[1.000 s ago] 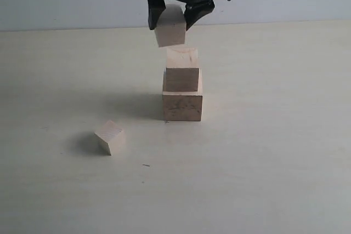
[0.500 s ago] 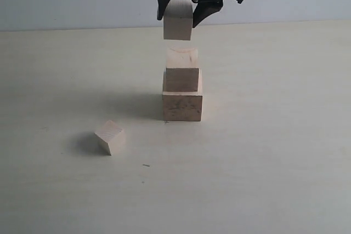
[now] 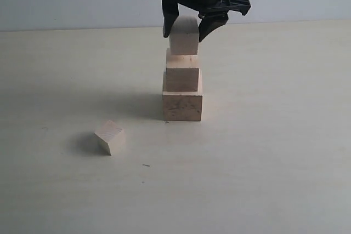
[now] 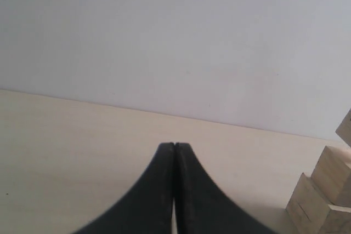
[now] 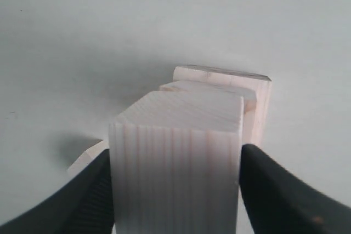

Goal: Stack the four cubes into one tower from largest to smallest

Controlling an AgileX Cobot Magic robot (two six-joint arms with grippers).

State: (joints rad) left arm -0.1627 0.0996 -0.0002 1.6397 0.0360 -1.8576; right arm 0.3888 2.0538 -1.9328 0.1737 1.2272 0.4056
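Exterior view: right claw (image 3: 186,34) clamps the third cube (image 3: 185,42) by its sides, upper centre, on or just above the two-cube tower (image 3: 182,107). Square its edges, release gently, lift straight. The smallest cube (image 3: 110,137) lies lower left; the left claw (image 4: 174,152) is pinched together, empty.

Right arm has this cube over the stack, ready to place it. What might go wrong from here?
1. It is unclear whether the held cube touches the second cube. If released high, it may land tilted or bounce off.
2. The right gripper has its fingertips close above the second cube, so opening or lifting crookedly could nudge it sideways.
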